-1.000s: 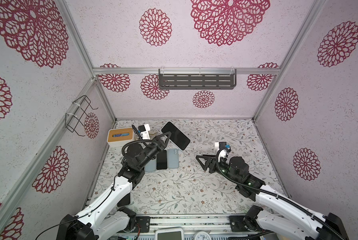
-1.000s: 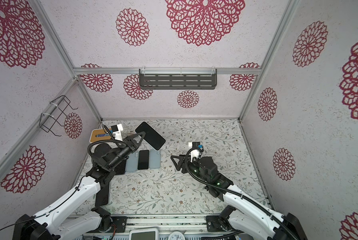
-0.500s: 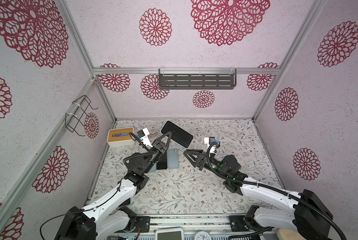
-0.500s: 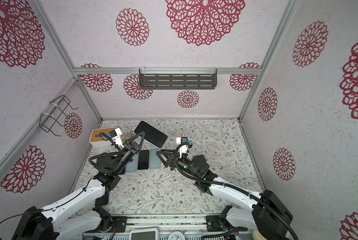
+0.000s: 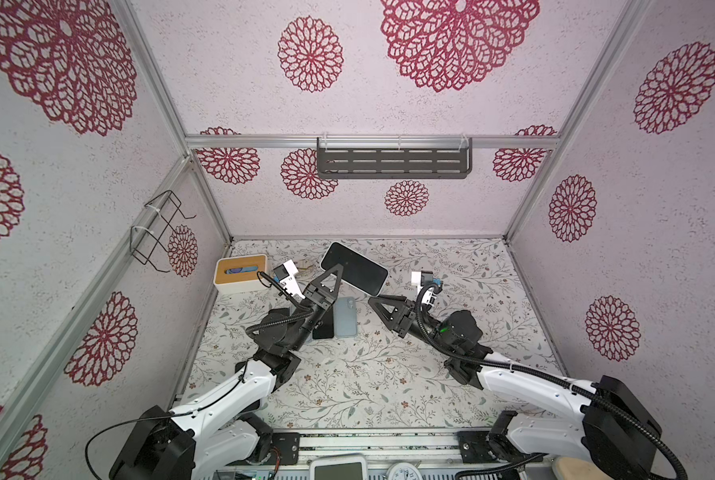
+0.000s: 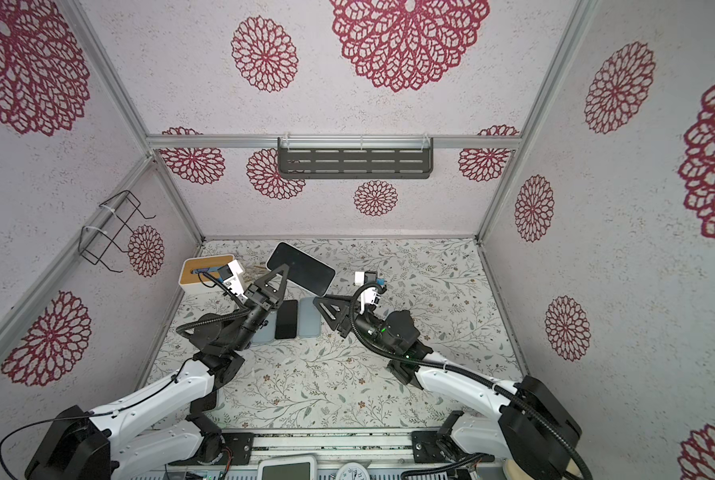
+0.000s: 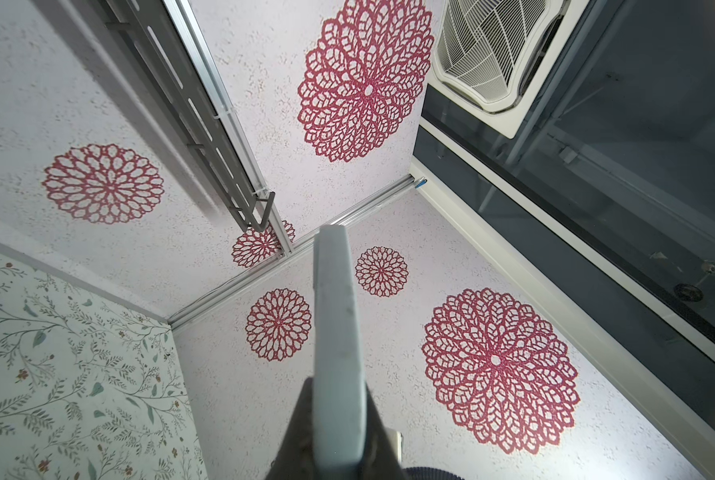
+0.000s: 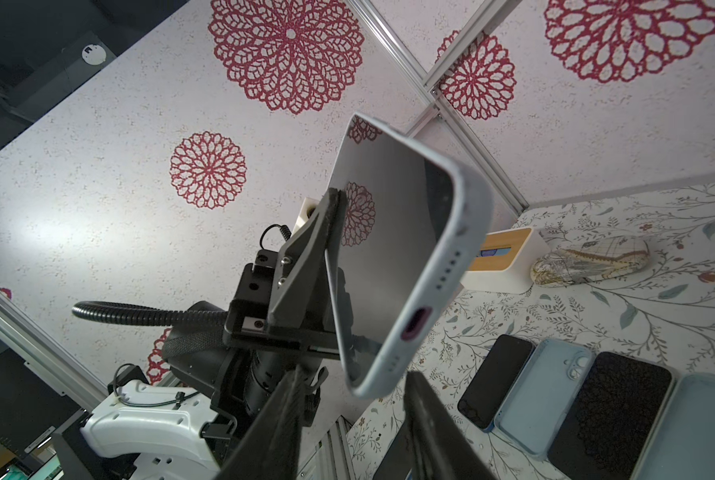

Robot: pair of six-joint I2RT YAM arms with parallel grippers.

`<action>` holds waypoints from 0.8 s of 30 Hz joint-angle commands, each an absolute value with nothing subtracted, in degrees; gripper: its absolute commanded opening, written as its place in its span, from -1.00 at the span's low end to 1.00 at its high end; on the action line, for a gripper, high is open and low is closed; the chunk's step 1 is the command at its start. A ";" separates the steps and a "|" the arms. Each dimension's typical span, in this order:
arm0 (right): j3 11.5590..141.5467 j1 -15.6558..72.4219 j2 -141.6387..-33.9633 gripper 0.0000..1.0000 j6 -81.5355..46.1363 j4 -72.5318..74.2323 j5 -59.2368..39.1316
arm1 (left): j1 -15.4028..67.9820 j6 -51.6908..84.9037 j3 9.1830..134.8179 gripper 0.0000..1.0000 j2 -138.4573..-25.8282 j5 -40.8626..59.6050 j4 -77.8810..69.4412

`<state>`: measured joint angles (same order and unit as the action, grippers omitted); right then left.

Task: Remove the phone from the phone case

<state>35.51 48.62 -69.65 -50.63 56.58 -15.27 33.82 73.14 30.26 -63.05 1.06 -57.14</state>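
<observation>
A phone (image 5: pixel 353 268) with a dark screen, in a light blue phone case (image 8: pixel 443 270), hangs tilted above the back left of the table in both top views. My left gripper (image 5: pixel 335 272) is shut on one long side of it; the left wrist view shows the case's edge (image 7: pixel 337 324) running out from between the fingers. My right gripper (image 5: pixel 371 299) has come in from the right, just below the phone. In the right wrist view its jaws (image 8: pixel 355 376) stand open on either side of the case's lower corner, with a gap on each side.
Under the phone several other phones (image 5: pixel 324 328) and blue cases (image 5: pixel 345 318) lie side by side on the floral table. A white and wood tissue box (image 5: pixel 241 274) stands at the back left, with a patterned pouch (image 8: pixel 588 259) beside it. A wire rack (image 5: pixel 156 232) hangs on the left wall.
My right gripper has moved left and up to the phone's lower corner, and its jaws have narrowed. The left gripper has turned the phone a little.
</observation>
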 commanded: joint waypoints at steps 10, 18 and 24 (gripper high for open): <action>37.69 47.77 -71.15 -0.68 -53.74 64.50 -15.56 | 34.23 73.83 29.73 -1.00 -62.04 0.19 -63.15; 38.06 47.68 -71.38 -1.00 -53.52 64.33 -15.56 | 34.24 74.31 29.87 -1.00 -62.64 1.06 -63.92; 38.71 47.68 -70.64 -1.00 -46.99 58.70 -19.03 | 34.02 78.00 33.21 -1.00 -61.31 1.03 -50.87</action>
